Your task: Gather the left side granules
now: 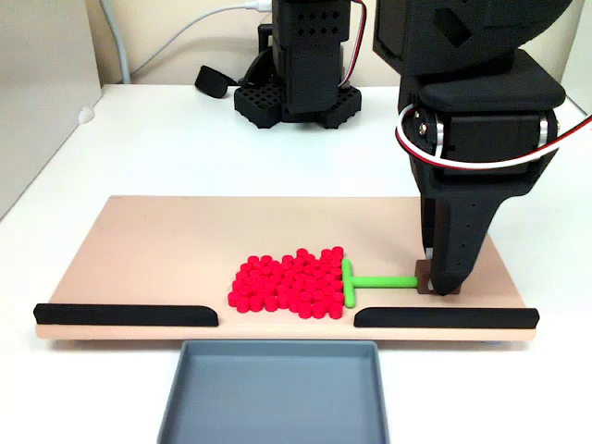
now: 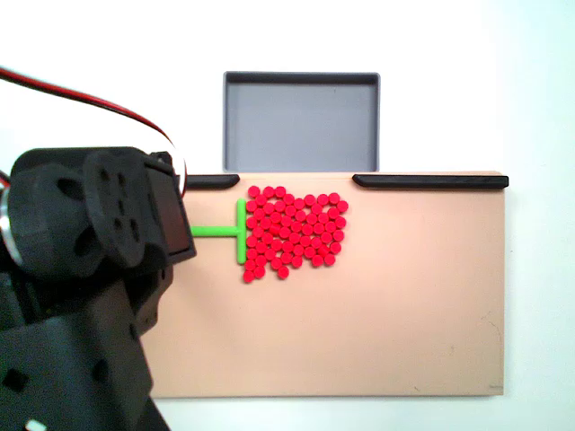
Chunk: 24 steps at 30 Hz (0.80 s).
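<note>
- We see a shallow grey rectangular plastic tray (image 1: 275,400) at the near edge of the white table (image 1: 166,139) in a fixed view, its floor bare; in the other fixed view the same tray (image 2: 301,121) sits at the top of the frame.
- The tray butts against a flat beige rectangular board (image 1: 157,250), opposite the gap between two low black rails, one to the left (image 1: 125,315) and one to the right (image 1: 446,318) in that fixed view.
- On the board, the tiny bright red cylindrical granules (image 1: 289,283) lie in one flat, tightly packed cluster just behind that gap; from above, the cluster (image 2: 295,230) sits close to the rails and the tray.
- A bright green T-shaped plastic stick (image 1: 365,280) has its crossbar pressed against the right edge of the cluster in the front-facing fixed view, its stem running right; from above, the stick (image 2: 230,232) lies on the cluster's left.
- The black two-finger gripper (image 1: 435,282) reaches down to the board at the far end of the stem, its tips clenched around a small dark brown block (image 1: 424,277) at the stick's end.
- From above, the black arm body (image 2: 90,296) covers the gripper's tips.
</note>
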Available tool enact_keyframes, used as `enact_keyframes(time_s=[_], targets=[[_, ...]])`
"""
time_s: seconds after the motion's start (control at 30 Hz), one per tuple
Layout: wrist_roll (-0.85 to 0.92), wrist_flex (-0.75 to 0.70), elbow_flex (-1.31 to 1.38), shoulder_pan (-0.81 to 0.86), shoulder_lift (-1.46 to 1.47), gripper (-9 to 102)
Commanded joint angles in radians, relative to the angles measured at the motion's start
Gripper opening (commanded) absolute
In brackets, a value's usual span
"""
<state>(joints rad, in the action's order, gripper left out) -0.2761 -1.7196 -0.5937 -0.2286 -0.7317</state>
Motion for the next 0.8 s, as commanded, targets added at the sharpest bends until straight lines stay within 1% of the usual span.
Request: enact_keyframes(time_s=[0.0, 0.37, 0.77], targets=[[0.006, -0.003, 0.012, 0.011, -0.021, 0], [0.005, -0.008, 0.012, -0.002, -0.038, 0], [-0.025, -0.008, 0.012, -0.057, -0.071, 0]])
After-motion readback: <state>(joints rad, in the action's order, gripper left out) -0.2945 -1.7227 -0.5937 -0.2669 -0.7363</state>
